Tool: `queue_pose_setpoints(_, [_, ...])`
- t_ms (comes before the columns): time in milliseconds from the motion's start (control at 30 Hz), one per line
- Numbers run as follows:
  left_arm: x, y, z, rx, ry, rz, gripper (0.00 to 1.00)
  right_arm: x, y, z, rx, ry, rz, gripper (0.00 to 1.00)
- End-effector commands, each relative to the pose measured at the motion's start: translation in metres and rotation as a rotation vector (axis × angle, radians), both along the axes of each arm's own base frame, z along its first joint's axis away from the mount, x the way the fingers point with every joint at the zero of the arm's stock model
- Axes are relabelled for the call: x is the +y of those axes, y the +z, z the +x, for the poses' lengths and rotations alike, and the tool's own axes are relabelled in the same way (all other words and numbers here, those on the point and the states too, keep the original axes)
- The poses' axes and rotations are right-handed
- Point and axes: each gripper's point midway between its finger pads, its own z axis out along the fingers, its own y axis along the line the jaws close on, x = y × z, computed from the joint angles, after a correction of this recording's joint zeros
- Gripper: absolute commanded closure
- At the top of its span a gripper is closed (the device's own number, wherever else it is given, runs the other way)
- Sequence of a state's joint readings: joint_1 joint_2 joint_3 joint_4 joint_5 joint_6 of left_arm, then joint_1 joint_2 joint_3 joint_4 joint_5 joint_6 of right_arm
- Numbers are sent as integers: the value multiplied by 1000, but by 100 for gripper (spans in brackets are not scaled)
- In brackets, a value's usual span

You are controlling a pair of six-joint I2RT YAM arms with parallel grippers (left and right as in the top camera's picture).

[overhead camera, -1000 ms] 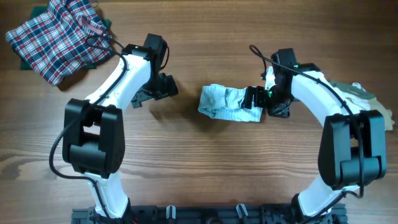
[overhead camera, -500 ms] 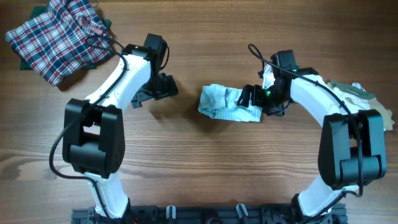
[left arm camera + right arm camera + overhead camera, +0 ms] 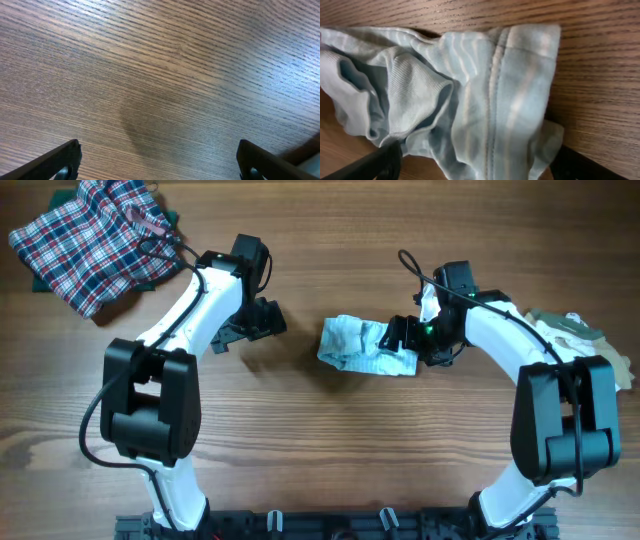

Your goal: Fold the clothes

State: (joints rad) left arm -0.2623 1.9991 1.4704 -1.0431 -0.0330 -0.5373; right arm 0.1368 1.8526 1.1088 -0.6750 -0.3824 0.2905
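Pale striped garment crumpled centrally (seam showing), plaid garment top left

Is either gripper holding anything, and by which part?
Nothing held. Right gripper open over the striped garment's near end; left gripper open over the table.

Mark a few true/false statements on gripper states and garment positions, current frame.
1. The left gripper is open over bare table, holding nothing. True.
2. The right gripper is shut on the striped garment. False: its fingers are spread wide, with the cloth between them.
3. The plaid garment lies at the top left of the overhead view, apart from both grippers. True.
4. The striped garment is flat and neatly folded. False: it is bunched and wrinkled.
5. The beige clothes lie beside the left gripper. False: they are at the right edge of the overhead view.
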Motion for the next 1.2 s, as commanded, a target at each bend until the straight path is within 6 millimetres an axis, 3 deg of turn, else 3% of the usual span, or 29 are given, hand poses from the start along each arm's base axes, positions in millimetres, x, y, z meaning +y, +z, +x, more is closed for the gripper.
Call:
queue_pose_setpoints(0, [1,8,3,-27,17,2,0,5,-10,-7,40,-5,17,16])
queue_pose_setpoints(33, [1,8,3,-27,18,2,0,3,-10,-7,44,-15,8,21])
queue_pose_setpoints(167, [1,8,3,-26,17,3,0,-4,-13,-6,48,-48,-35,59])
queue_pose_setpoints(300, [1,8,2,-23,17,4,0,-4,-13,-6,48,-48,-35,83])
queue_pose_setpoints(400, [1,8,2,-23,17,4,0,-11,-15,-6,56,-83,-69,96])
queue_pose_setpoints(533, [2,8,1,-18,17,5,0,-25,-17,-6,71,-124,-104,96])
queue_pose_setpoints(800, [2,8,0,-16,16,5,0,-94,-15,-5,107,-252,-254,96])
queue_pose_setpoints(1033, [1,8,0,-16,16,5,0,-124,27,15,86,-249,-345,95])
queue_pose_setpoints(1167, [1,8,1,-17,16,5,0,-126,57,27,63,-236,-358,96])
